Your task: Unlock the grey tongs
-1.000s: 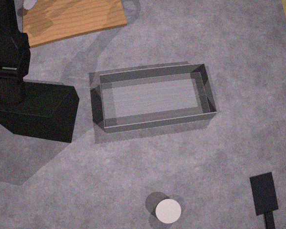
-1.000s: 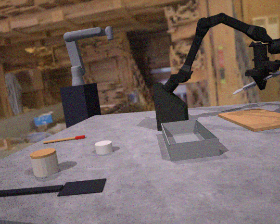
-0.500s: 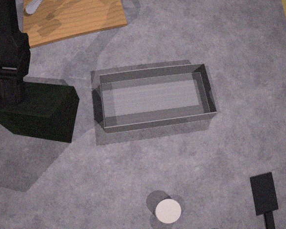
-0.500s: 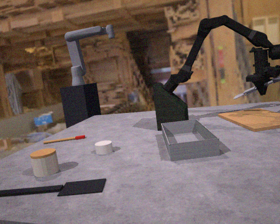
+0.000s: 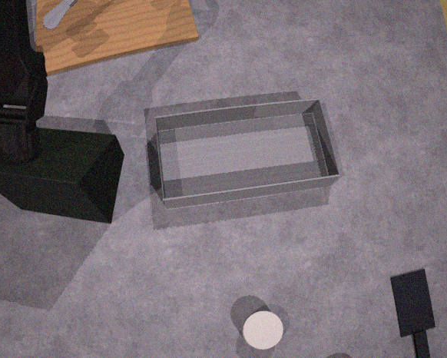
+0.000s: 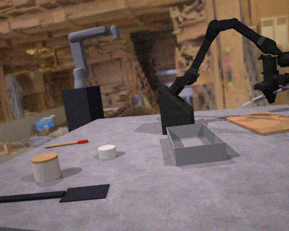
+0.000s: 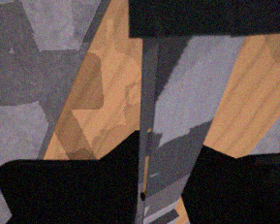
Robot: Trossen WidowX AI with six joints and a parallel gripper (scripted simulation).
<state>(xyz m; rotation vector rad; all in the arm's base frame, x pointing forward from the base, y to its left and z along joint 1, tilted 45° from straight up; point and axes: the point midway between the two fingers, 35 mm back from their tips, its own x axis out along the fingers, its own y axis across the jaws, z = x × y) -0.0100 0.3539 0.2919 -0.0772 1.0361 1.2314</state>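
Note:
My gripper (image 6: 271,99) (image 7: 153,136) is shut on the grey tongs (image 6: 255,101) (image 7: 189,91) and holds them in the air above the wooden board (image 5: 139,32) (image 6: 260,130) (image 7: 234,112). In the exterior view the tongs slant gently, with the pale left end lower and the right end higher. Only that pale end shows at the top left of the top view. The arms look close together; the lock is too small to tell. The roasting tin (image 5: 250,188) (image 6: 202,155) stands empty on the table.
A white cylinder (image 5: 263,329) (image 6: 107,152), a black spatula (image 5: 412,302) (image 6: 85,193), a wooden-lidded jar (image 6: 46,171) and a red-tipped stick (image 6: 82,141) are beyond the tin, away from the board. A grey arm (image 6: 76,53) stands on a dark pedestal in the background.

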